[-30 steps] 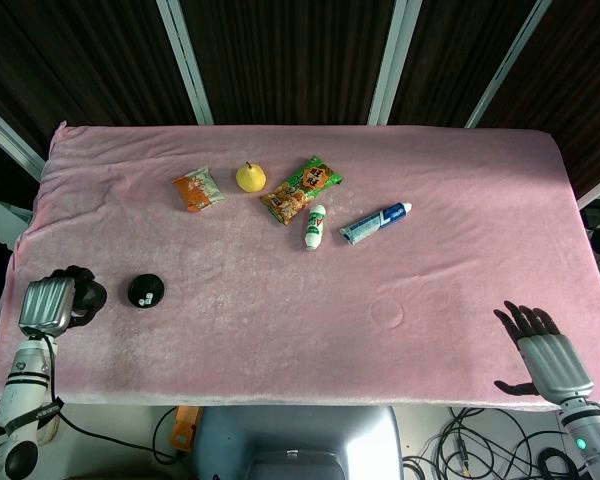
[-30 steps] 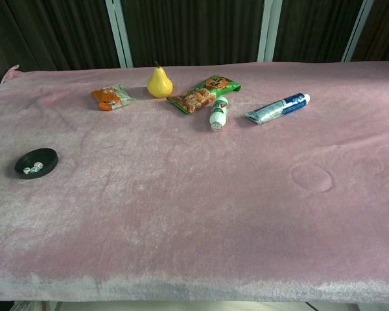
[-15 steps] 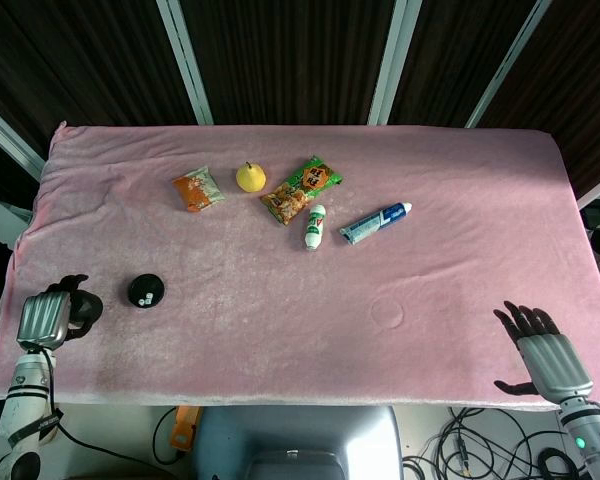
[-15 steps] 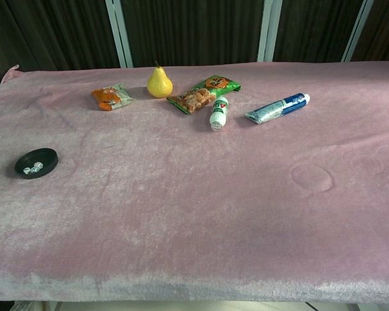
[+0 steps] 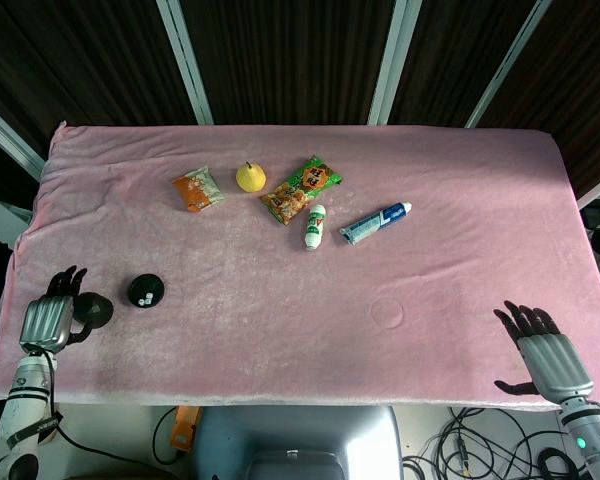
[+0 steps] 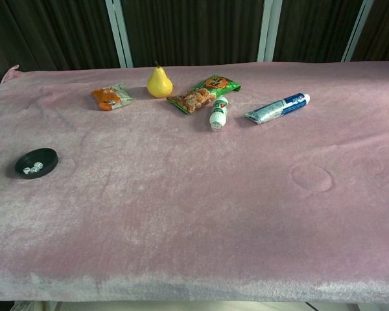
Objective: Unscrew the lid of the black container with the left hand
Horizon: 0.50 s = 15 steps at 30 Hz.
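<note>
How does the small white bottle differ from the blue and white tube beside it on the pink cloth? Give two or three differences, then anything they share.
The small white bottle is short and stubby with a green and red label; the blue and white tube is longer, slimmer and mostly blue. In the head view the bottle runs nearly straight up the picture, while the tube slants up to the right. Both lie on their sides on the pink cloth, apart.

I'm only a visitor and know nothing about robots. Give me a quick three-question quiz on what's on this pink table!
1. True or false: the black container is closed.
2. Which lies nearest the pear? A toothpaste tube; B orange snack packet; C white bottle.
3. Fill in: just beside the left hand, on the cloth, is the black ___.
Key: 1 false; 2 B; 3 lid.
</note>
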{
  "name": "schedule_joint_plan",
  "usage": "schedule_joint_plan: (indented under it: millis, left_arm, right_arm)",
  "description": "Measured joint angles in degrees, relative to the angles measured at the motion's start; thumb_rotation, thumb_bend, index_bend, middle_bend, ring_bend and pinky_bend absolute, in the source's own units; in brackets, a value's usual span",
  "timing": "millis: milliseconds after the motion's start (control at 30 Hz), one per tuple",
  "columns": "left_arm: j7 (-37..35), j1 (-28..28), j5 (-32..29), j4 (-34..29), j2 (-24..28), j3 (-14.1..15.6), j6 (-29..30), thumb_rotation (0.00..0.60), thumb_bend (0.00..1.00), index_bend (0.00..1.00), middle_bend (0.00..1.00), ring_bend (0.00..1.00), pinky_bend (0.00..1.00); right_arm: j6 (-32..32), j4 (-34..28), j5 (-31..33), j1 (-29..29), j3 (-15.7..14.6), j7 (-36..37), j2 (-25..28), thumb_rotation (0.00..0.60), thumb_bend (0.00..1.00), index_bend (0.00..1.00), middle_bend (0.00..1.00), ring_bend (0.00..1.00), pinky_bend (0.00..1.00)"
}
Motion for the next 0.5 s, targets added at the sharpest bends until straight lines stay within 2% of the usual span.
schedule_joint_plan:
  millis: [67,200,367,500]
  left_arm:
    - [0.39,0.30,0.44,-1.00,0.45,-0.17,1.48,0.600,0.29,0.00,0.00,0.02,0.36]
    - [0.87,1.23,3.06,-3.64,1.70,-0.63,6.74,0.600,0.29,0.09,0.01,0.08,0.32]
    - [0.88,3.17,9.04,-7.16,5.40,-0.19,12.53,0.600,0.30,0.14,0.04,0.07,0.28]
    - [3.13,5.68,11.29,-9.30,7.87,1.05,16.53,0.600,0.30,0.16,0.06,0.06,0.26]
  right_arm:
    - [0.05,0.00,0.03,0.00,0.04,0.01,-0.02,0.600,0.10,0.10,0.08,0.00,0.19]
    - [0.22,0.01,0.18,-0.05,0.12,-0.01,-0.06,0.600,0.10,0.10,0.08,0.00,0.19]
    - [0.76,-0.04,-0.08,-0.26,0.14,0.14,-0.04,0.600,0.10,0.10,0.08,0.00,0.19]
    - [1.73,-0.03,-0.54,-0.61,0.19,0.68,0.02,0.600,0.10,0.10,0.08,0.00,0.19]
